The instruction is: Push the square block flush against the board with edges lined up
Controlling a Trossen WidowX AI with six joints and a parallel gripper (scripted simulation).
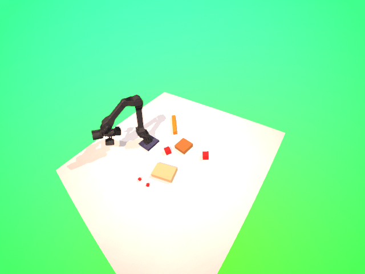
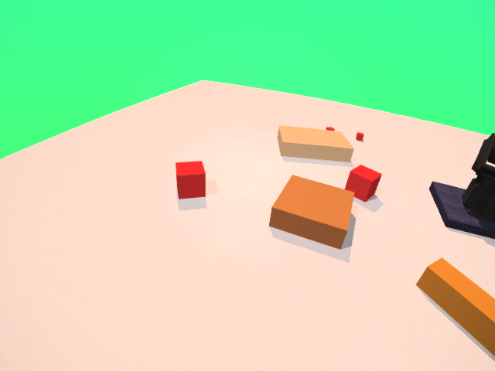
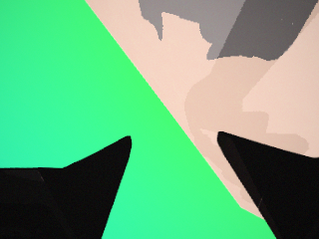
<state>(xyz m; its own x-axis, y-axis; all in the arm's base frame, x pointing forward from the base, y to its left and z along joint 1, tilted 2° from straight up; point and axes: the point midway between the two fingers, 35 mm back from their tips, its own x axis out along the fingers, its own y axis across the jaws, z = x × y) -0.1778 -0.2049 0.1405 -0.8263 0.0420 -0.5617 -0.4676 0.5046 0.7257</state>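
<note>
The square block [image 1: 183, 145] is a flat orange square on the white table, right of the arm's base; it also shows in the exterior view [image 2: 313, 207]. The board [image 1: 174, 124] is a thin orange bar behind it, apart from it, and partly cut off in the exterior view [image 2: 459, 297]. My gripper [image 1: 94, 135] is open and empty, held above the table's left edge, far from both parts. In the wrist view the fingers stand wide over the table edge, with only shadows between them.
A cream flat slab [image 1: 163, 172] lies in front of the block. Two red cubes [image 1: 167, 150] [image 1: 205, 155] flank the block. Two tiny red cubes [image 1: 140, 178] [image 1: 147, 184] lie left of the slab. The arm's dark base plate [image 1: 149, 143] is left of the block.
</note>
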